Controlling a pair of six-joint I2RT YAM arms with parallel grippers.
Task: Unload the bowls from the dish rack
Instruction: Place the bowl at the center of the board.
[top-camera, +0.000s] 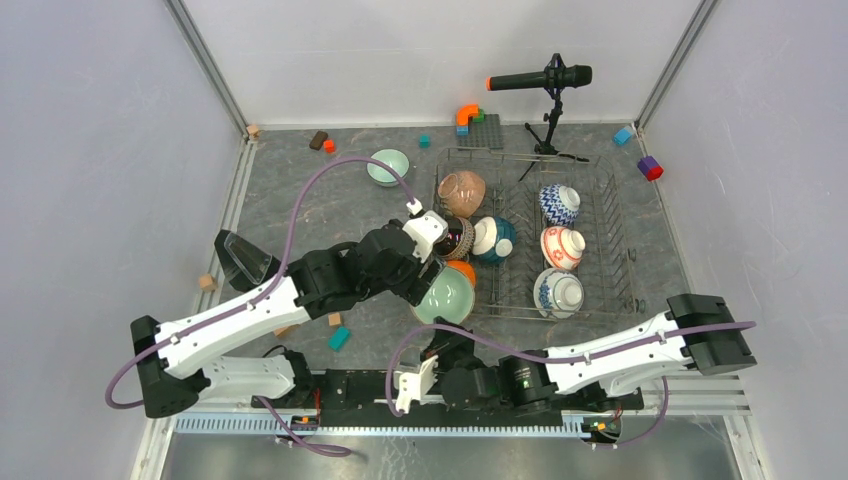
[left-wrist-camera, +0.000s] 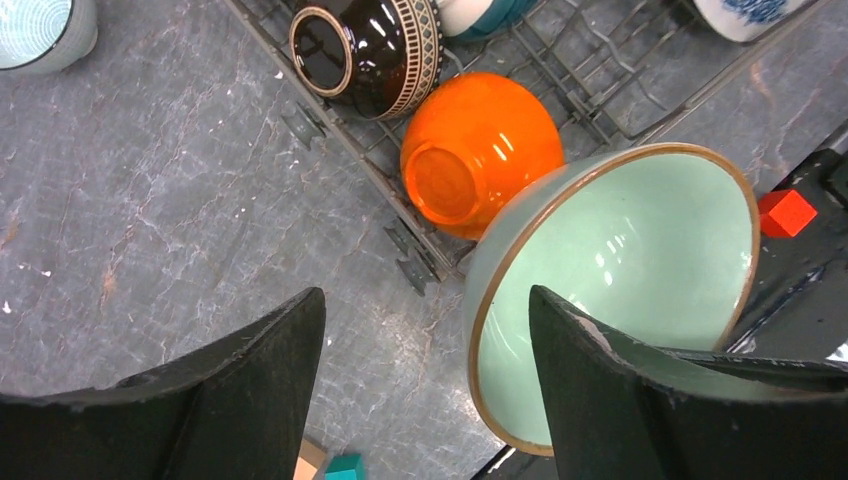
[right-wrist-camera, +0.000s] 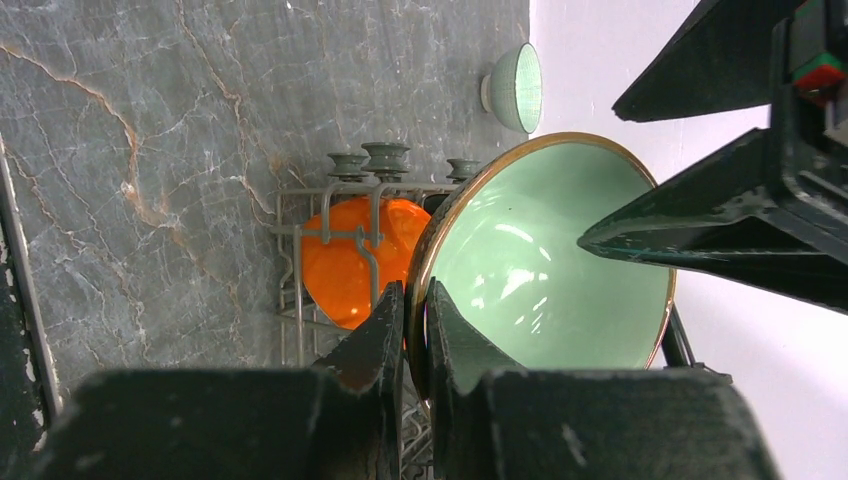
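A pale green bowl (top-camera: 447, 299) (left-wrist-camera: 640, 250) (right-wrist-camera: 545, 270) is held tilted in the air over the near left corner of the dish rack (top-camera: 612, 215). My right gripper (right-wrist-camera: 415, 292) (top-camera: 437, 338) is shut on its brown rim. My left gripper (left-wrist-camera: 428, 295) (top-camera: 428, 278) is open and straddles the same rim, one finger (left-wrist-camera: 600, 370) inside the bowl, the other (left-wrist-camera: 260, 370) over the table. Behind it in the rack lie an orange bowl (left-wrist-camera: 480, 150) (right-wrist-camera: 345, 255) and a dark striped bowl (left-wrist-camera: 370, 50). Several more bowls rest in the rack, such as a brown speckled one (top-camera: 462, 192) and a teal one (top-camera: 494, 240).
A pale teal bowl (top-camera: 387, 166) (right-wrist-camera: 515, 88) sits on the table left of the rack. A microphone on a tripod (top-camera: 545, 80) stands behind the rack beside a grey studded plate (top-camera: 482, 132). Small blocks lie scattered, one teal (top-camera: 339, 338) near my left arm.
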